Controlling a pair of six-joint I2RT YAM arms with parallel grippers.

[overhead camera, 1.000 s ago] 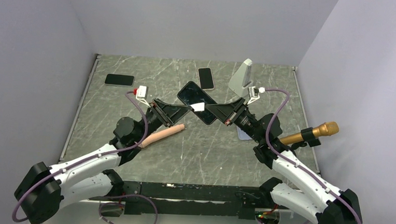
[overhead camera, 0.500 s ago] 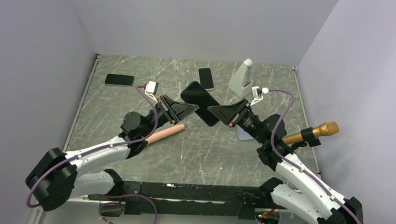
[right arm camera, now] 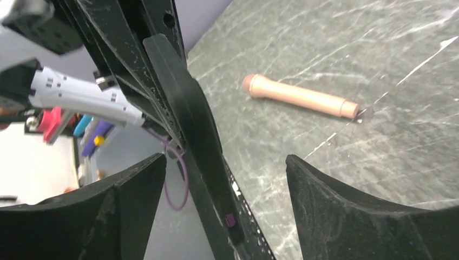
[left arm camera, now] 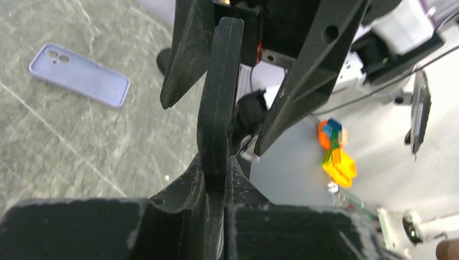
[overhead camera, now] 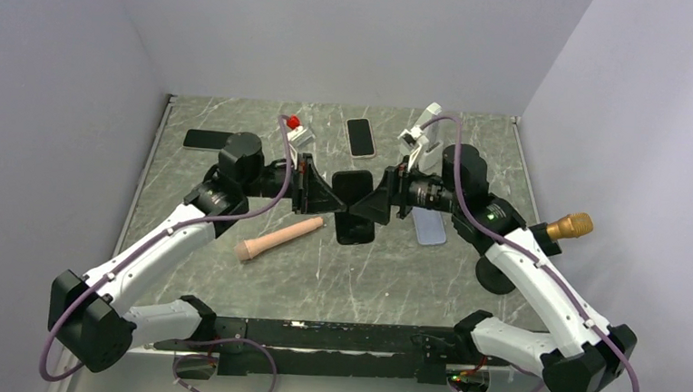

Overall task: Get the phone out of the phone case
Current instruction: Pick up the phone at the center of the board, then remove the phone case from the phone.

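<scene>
At the left rim of the table (overhead camera: pixel 229 280) a spare dark phone (overhead camera: pixel 208 139) lies flat, well out of the way. The left gripper (overhead camera: pixel 329 193) is pinched narrow on the phone (overhead camera: pixel 356 228), holding it on edge in the air above a peach stick (overhead camera: pixel 281 239). It reads as one slab, so I judge it not yet out of its black case (left arm camera: pixel 219 97); the peeling is all left. The right gripper (right arm camera: pixel 226 160) stands wide around the slab's other end, not touching. A lilac case (overhead camera: pixel 429 226) lies further right. Walls and table edges are well apart from both arms.
</scene>
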